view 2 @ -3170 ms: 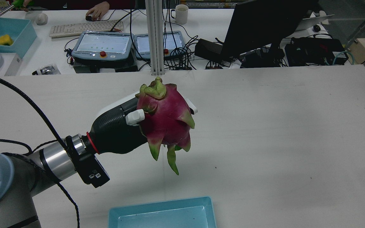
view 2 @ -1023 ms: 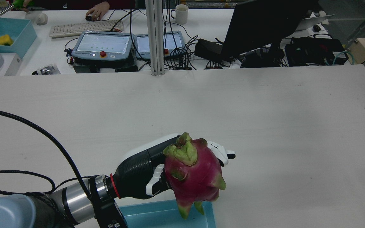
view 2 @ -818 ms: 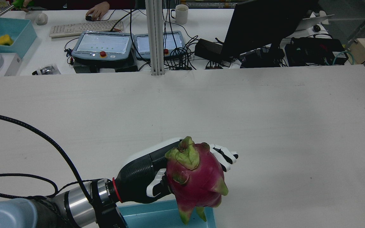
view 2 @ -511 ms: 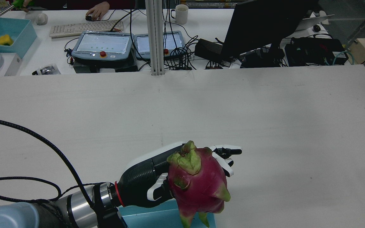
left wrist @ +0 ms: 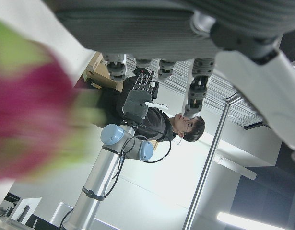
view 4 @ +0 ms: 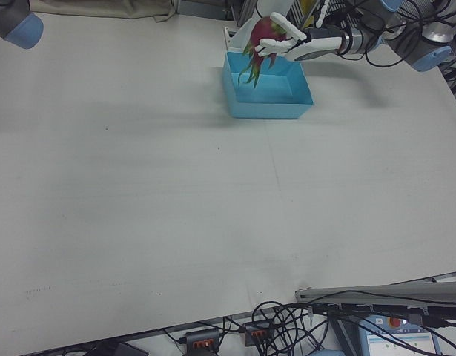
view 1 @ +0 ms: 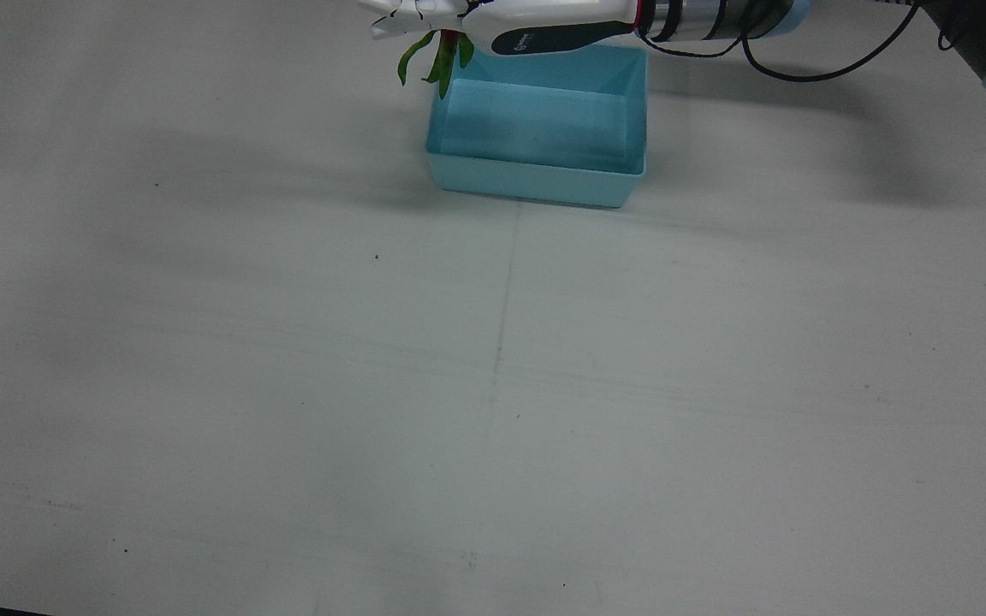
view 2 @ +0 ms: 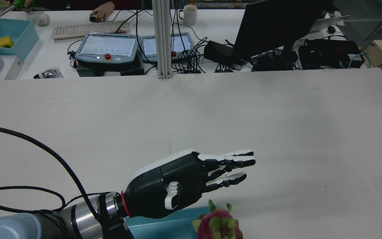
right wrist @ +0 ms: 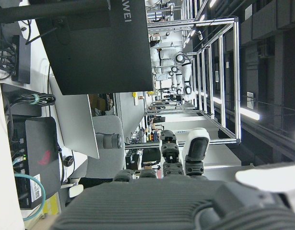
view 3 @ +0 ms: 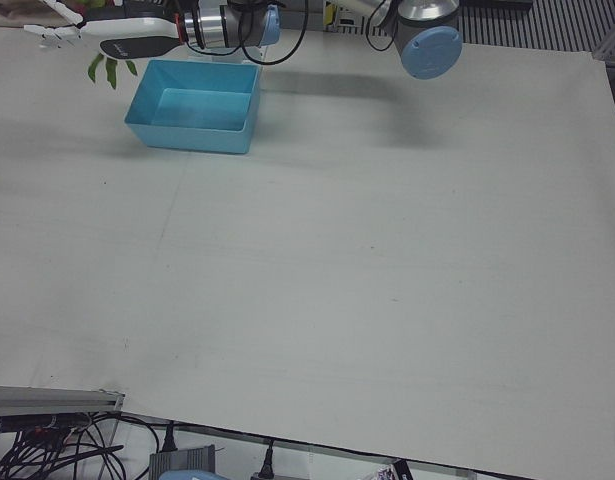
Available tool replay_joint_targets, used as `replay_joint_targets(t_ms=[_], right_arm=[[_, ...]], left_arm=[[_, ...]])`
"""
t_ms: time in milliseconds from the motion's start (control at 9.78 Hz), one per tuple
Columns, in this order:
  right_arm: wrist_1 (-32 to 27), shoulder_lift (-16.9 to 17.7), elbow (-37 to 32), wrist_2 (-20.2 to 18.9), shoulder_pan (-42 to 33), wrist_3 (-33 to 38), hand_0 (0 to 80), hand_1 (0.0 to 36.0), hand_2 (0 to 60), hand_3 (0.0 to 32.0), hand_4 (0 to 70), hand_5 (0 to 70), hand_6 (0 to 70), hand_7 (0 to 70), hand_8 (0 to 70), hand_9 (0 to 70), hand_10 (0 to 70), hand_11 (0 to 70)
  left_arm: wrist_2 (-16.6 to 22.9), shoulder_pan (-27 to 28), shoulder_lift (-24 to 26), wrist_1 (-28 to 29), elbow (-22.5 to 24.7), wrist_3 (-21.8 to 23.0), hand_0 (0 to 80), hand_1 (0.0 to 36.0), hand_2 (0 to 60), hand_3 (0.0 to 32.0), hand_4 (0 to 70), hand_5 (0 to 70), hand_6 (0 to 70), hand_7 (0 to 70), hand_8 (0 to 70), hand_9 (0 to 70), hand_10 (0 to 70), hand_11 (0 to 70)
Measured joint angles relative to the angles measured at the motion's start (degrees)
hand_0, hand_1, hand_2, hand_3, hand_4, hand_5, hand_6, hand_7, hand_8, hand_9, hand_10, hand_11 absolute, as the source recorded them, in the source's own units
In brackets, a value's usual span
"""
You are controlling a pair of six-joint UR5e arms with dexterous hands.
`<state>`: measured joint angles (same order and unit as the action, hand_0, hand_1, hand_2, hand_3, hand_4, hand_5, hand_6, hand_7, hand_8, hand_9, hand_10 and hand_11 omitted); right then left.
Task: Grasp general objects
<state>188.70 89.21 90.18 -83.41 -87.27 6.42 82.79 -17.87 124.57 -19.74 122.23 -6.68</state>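
The left hand (view 2: 191,179) reaches in from the lower left of the rear view with its fingers (view 2: 234,162) stretched out flat and apart, holding nothing. Just below those fingers, at the bottom edge of the frame, is the dragon fruit (view 2: 218,225), clear of the palm and over the right end of a blue bin (view 2: 164,225). The fruit is in the air, not resting on the bin.

In the front view the same hand (view 1: 493,17) lies along the top edge, and the fruit's green leaves (view 1: 442,60) hang over the bin's upper left corner (view 1: 437,90). In the right-front view the fruit (view 4: 266,31) shows pink just beside the fingertips, above the bin's far corner.

The bin stands on the white bench (view 2: 277,116).

The right hand (left wrist: 140,98) shows small in the middle of the left hand view, raised on its arm, fingers straight and empty.
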Motion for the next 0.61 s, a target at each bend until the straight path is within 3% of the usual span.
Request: replay_joint_targets(t_ms=[307, 409, 511, 614], right_arm=[[0.0, 0.0, 0.0, 0.0, 0.0, 0.0, 0.0, 0.0, 0.0, 0.0, 0.0, 0.0, 0.0, 0.0, 0.0, 0.0, 0.0, 0.0], [0.0, 0.0, 0.0, 0.0, 0.0, 0.0, 0.0, 0.0, 0.0, 0.0, 0.0, 0.0, 0.0, 0.0, 0.0, 0.0, 0.0, 0.0], [0.0, 0.0, 0.0, 0.0, 0.0, 0.0, 0.0, 0.0, 0.0, 0.0, 0.0, 0.0, 0.0, 0.0, 0.0, 0.0, 0.0, 0.0], [0.0, 0.0, 0.0, 0.0, 0.0, 0.0, 0.0, 0.0, 0.0, 0.0, 0.0, 0.0, 0.0, 0.0, 0.0, 0.0, 0.0, 0.0]], left_arm=[[0.0, 0.07, -0.03, 0.28, -0.05, 0.02, 56.3, 16.6, 0.0, 24.8, 0.0, 0.0, 0.0, 6.8, 1.0, 0.0, 0.0, 0.0], [0.0, 0.02, -0.1, 0.28, -0.2, 0.16, 56.0, 16.4, 0.0, 21.8, 0.0, 1.2, 0.0, 7.6, 1.0, 0.1, 0.0, 0.0], [-0.02, -0.04, -0.78, 1.24, -0.83, 0.57, 53.5, 14.0, 0.0, 7.4, 0.0, 5.4, 0.0, 11.4, 2.2, 0.8, 0.0, 0.0], [-0.14, -0.29, -2.02, 2.71, -1.57, 1.64, 48.0, 3.4, 0.0, 0.0, 19.0, 9.6, 2.2, 19.2, 3.5, 2.4, 0.0, 0.0]])
